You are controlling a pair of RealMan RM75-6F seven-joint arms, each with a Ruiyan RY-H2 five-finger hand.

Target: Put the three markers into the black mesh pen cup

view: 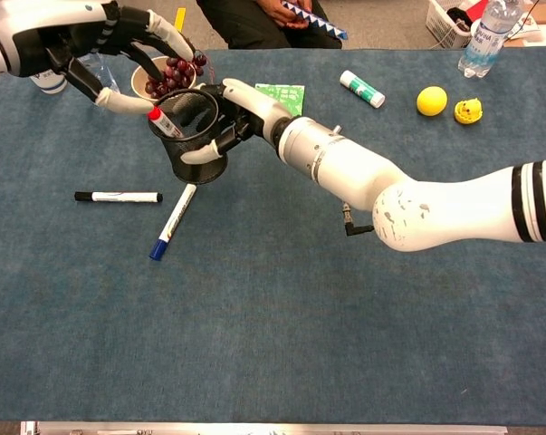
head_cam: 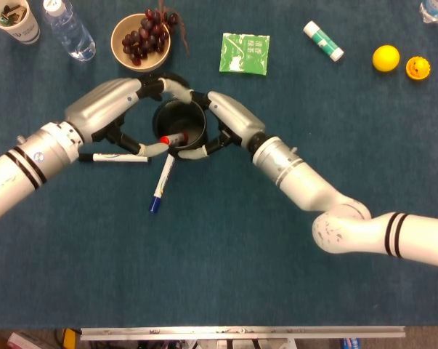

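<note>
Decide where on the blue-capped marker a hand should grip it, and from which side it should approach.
Grip the blue-capped marker mid-barrel, coming from above with fingers across its width. It lies flat on the table, so only its underside is blocked; its top end sits close to the pen cup, leaving the middle clearer.

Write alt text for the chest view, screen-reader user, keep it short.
The robot's left hand has let go of a red-capped marker in a black mesh pen cup, which the right hand grips, tilted, off the blue table. A black marker and a blue marker lie on the table just below the cup; a bowl of grapes sits behind it.
</note>
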